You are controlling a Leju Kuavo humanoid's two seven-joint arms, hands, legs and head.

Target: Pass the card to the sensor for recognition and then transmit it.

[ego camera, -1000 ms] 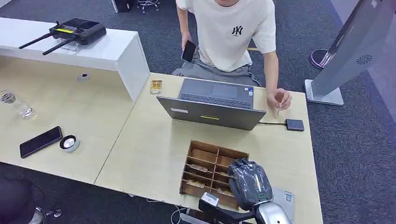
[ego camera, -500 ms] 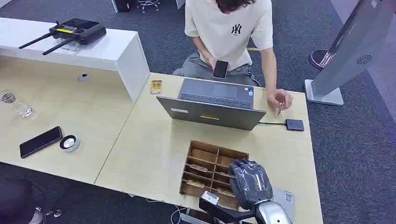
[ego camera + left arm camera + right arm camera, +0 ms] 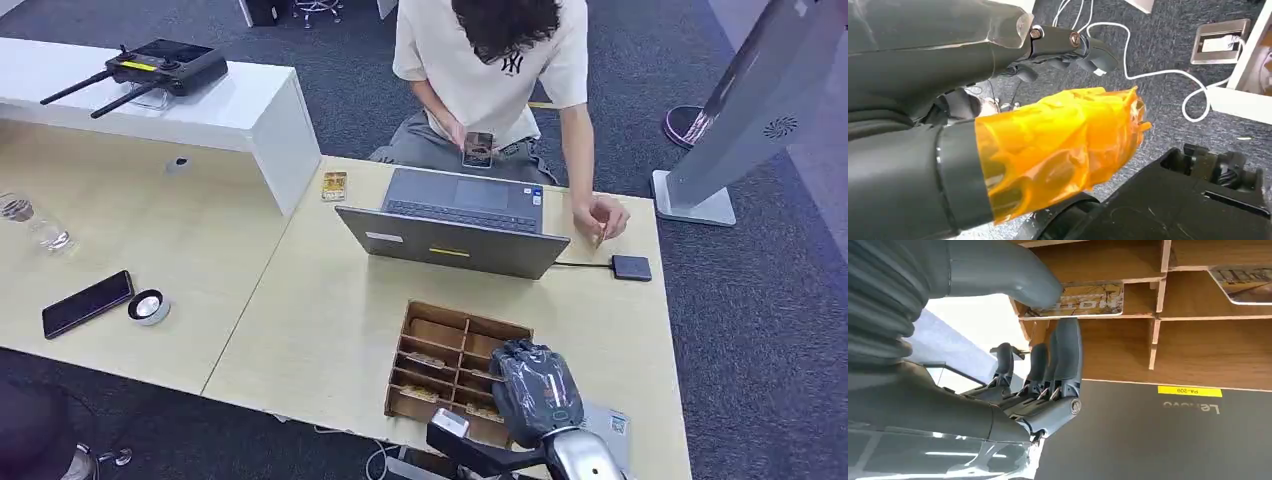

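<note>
A wooden divided box (image 3: pixel 432 311) stands near the table's front edge, with cards (image 3: pixel 424 359) lying in several of its compartments. My right hand (image 3: pixel 535 392) hovers over the box's right side. In the right wrist view the thumb (image 3: pixel 1013 275) covers one end of a yellow printed card (image 3: pixel 1093 299), and the fingers (image 3: pixel 1068 352) reach up to the divider beside it. The card lies in its compartment. The sensor (image 3: pixel 631 267), a small black square, sits right of the laptop (image 3: pixel 450 243) on a cable. My left hand (image 3: pixel 1058 42) hangs over the floor, holding nothing.
A person sits behind the laptop with a phone (image 3: pixel 478 150) in one hand and the other hand (image 3: pixel 600 215) resting near the sensor. A black phone (image 3: pixel 87 302), a round disc (image 3: pixel 148 306) and a glass (image 3: pixel 35 225) lie far left. A grey stand (image 3: pixel 745 110) rises at the right.
The person has leaned forward and brought the phone down in front of the laptop. My right hand has stayed in place over the box.
</note>
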